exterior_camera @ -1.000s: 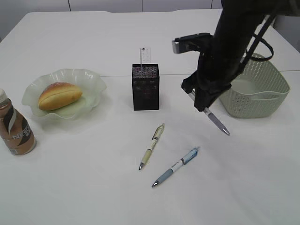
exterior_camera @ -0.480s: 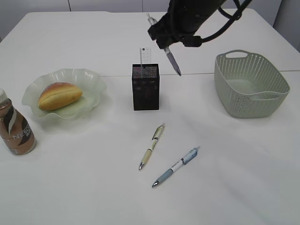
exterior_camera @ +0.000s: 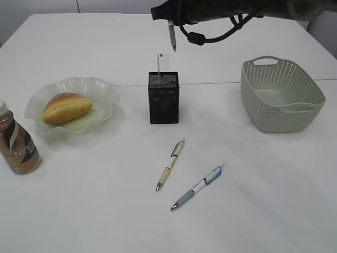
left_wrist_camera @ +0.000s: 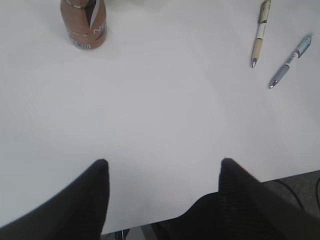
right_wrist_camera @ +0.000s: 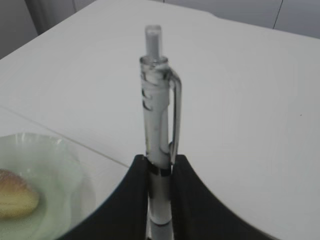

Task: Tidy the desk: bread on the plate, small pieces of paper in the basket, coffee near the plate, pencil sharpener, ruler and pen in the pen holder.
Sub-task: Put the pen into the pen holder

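Note:
My right gripper (exterior_camera: pixel 170 21) is shut on a clear pen (exterior_camera: pixel 172 38) that hangs tip down, above and just behind the black pen holder (exterior_camera: pixel 164 103). The right wrist view shows that pen (right_wrist_camera: pixel 159 110) clamped between the jaws of the right gripper (right_wrist_camera: pixel 160 165). The ruler (exterior_camera: pixel 162 62) stands in the holder. Two more pens (exterior_camera: pixel 170 164) (exterior_camera: pixel 197 187) lie on the desk (exterior_camera: pixel 79 211). The bread (exterior_camera: pixel 67 107) rests on the plate (exterior_camera: pixel 102 90), and the coffee (exterior_camera: pixel 17 143) stands at its left. My left gripper (left_wrist_camera: pixel 162 167) is open over bare desk. Pencil sharpener and paper pieces are out of view.
The grey-green basket (exterior_camera: pixel 284 105) stands at the right, and I see nothing in it. In the left wrist view the desk's near edge (left_wrist_camera: pixel 280 175) runs just by the fingers, with the coffee (left_wrist_camera: pixel 83 25) and both loose pens (left_wrist_camera: pixel 260 35) (left_wrist_camera: pixel 291 60) far ahead.
The right arm has carried the pen from beside the basket up and leftward to above the pen holder, turning it from slanted to upright. The left gripper has stayed still.

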